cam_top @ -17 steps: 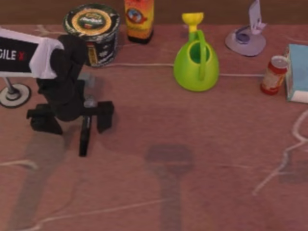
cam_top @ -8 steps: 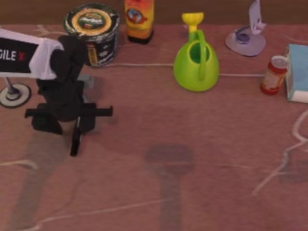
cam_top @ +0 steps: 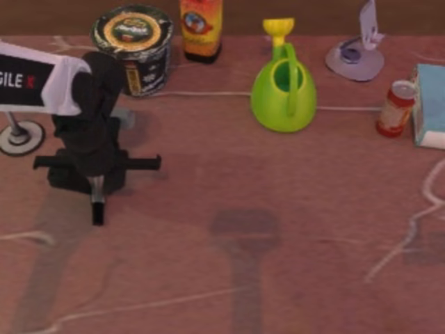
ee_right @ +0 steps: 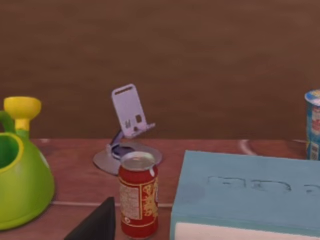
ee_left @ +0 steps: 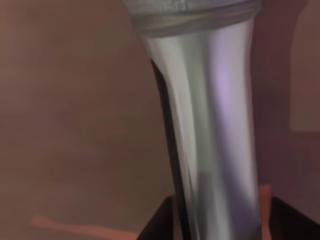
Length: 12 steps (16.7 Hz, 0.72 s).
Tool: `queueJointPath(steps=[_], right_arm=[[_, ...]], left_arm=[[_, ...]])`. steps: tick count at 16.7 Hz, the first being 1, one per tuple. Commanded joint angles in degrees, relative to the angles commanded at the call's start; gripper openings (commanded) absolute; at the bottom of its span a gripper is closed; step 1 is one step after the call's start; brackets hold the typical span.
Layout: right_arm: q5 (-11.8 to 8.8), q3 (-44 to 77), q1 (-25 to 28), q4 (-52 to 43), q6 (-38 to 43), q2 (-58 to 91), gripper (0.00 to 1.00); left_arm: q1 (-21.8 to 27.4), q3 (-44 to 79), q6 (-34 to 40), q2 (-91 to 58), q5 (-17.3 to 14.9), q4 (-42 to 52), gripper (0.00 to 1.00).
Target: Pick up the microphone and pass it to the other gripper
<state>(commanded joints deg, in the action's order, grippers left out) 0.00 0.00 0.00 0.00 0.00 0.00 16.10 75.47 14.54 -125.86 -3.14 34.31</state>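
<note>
The microphone (cam_top: 98, 206) hangs from my left gripper (cam_top: 98, 182) at the table's left. Only its black handle sticks out toward the front edge; the head is hidden under the arm. The left gripper is shut on it. In the left wrist view the microphone (ee_left: 210, 125) looks silver-grey and fills the middle. The black fingertips (ee_left: 156, 225) stand tight against both sides of it. My right arm is out of the top view. In the right wrist view a single black fingertip (ee_right: 97, 225) shows, far off to one side, with nothing against it.
Along the back stand a noodle cup (cam_top: 133, 47), an orange bottle (cam_top: 201, 28), a green watering can (cam_top: 283, 82), a purple phone stand (cam_top: 356, 54), a red can (cam_top: 396, 108) and a light blue book (cam_top: 431, 104). A round white base (cam_top: 19, 136) sits at the far left.
The left gripper's fingers have come together from wide apart onto the microphone. The microphone has shifted left and turned straight toward the front edge.
</note>
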Motion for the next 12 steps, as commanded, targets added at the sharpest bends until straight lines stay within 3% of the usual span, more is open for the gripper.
queueJointPath(steps=[2,3,5,8,12], right_arm=[[0.0,0.0,0.0,0.0,0.0,0.0,1.0],[0.0,0.0,0.0,0.0,0.0,0.0,1.0],[0.0,0.0,0.0,0.0,0.0,0.0,1.0],[0.0,0.0,0.0,0.0,0.0,0.0,1.0],[0.0,0.0,0.0,0.0,0.0,0.0,1.0]], left_arm=[[0.0,0.0,0.0,0.0,0.0,0.0,0.0],[-0.6,0.2,-2.8,3.9,4.3,3.0,0.0],[-0.6,0.0,-2.9,4.1,4.0,2.4,0.0],[-0.6,-1.1,-3.9,4.9,1.4,-2.8,0.0],[-1.2,-4.8,-6.0,7.3,-5.0,-18.0,0.0]])
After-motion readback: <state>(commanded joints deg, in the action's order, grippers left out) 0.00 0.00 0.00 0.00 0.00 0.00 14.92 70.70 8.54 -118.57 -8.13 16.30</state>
